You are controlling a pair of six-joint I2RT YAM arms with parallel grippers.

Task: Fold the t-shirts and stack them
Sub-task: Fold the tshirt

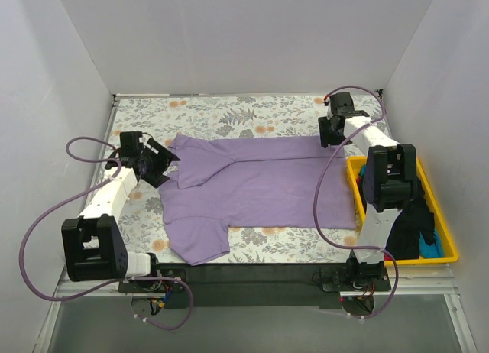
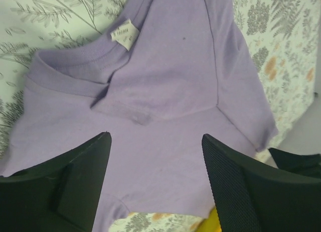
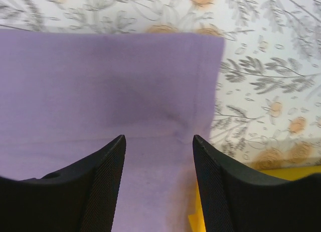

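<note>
A lavender t-shirt [image 1: 260, 185] lies flat across the floral table, its far half folded over and one sleeve sticking out at the near left. My left gripper [image 1: 162, 162] hovers open at the shirt's left end. In the left wrist view the collar and white label [image 2: 124, 35] lie beyond my left gripper [image 2: 156, 141], with only purple cloth [image 2: 165, 91] below the gap. My right gripper [image 1: 330, 133] stands open over the shirt's far right corner. Nothing is pinched between its fingers in the right wrist view [image 3: 159, 141]; the hem [image 3: 100, 81] lies flat beneath. A black t-shirt [image 1: 409, 223] and a blue one [image 1: 429, 247] sit in the tray.
A yellow plastic tray [image 1: 451, 242] stands along the table's right edge, beside the right arm; its corner shows under the right fingers [image 3: 301, 172]. White walls close in the table on three sides. Purple cables loop from both arms.
</note>
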